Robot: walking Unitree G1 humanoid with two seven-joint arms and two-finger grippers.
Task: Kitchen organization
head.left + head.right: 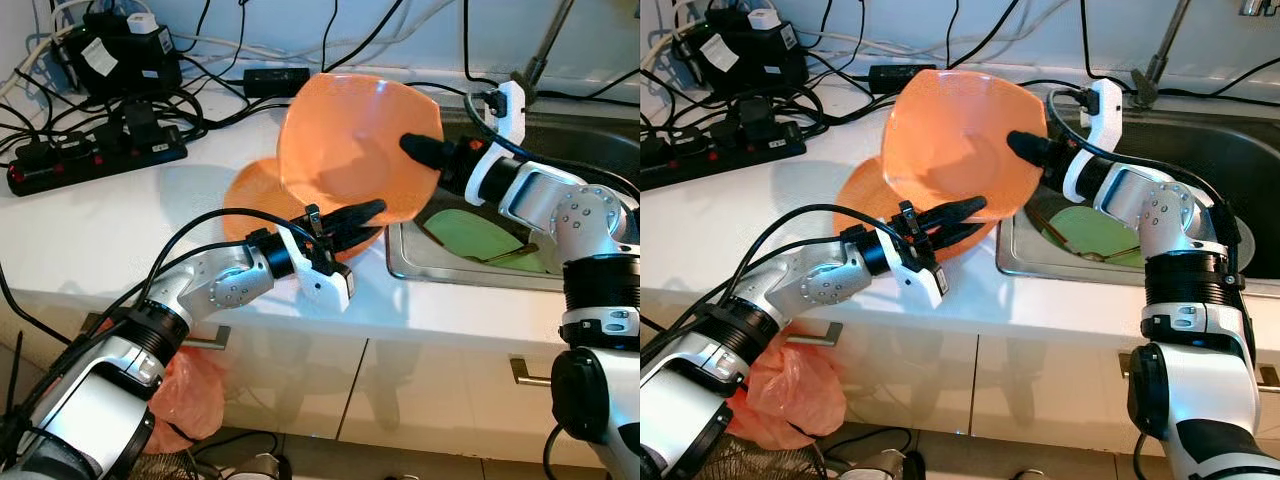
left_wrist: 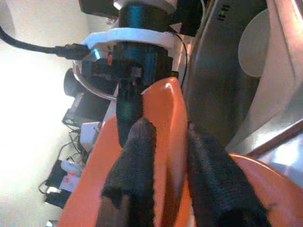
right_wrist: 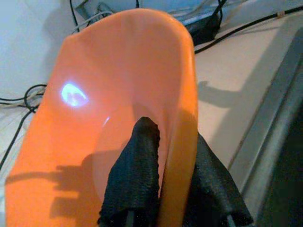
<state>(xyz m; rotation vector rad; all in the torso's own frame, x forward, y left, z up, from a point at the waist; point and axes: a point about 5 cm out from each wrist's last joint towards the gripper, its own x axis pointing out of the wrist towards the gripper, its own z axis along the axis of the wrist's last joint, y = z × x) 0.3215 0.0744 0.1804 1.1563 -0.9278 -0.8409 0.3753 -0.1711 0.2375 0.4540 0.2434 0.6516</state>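
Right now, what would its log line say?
orange bowl tilted above counter | right gripper clamps rim | left gripper clamps near rim | second orange bowl beneath

a black power strip [image 1: 95, 163] lies on the white tabletop [image 1: 90, 240] at the robot's left, its red switches showing, with black plugs seated in it. behind it a tangle of black and white cables [image 1: 190, 95] runs along the wall, around a black box-shaped device [image 1: 125, 55] and a small black adapter [image 1: 276, 79]. below the tabletop, pale cabinet doors [image 1: 420, 395] carry metal handles [image 1: 530, 373]. an orange plastic bag [image 1: 195, 395] hangs in front of the left-hand door, low near the floor.
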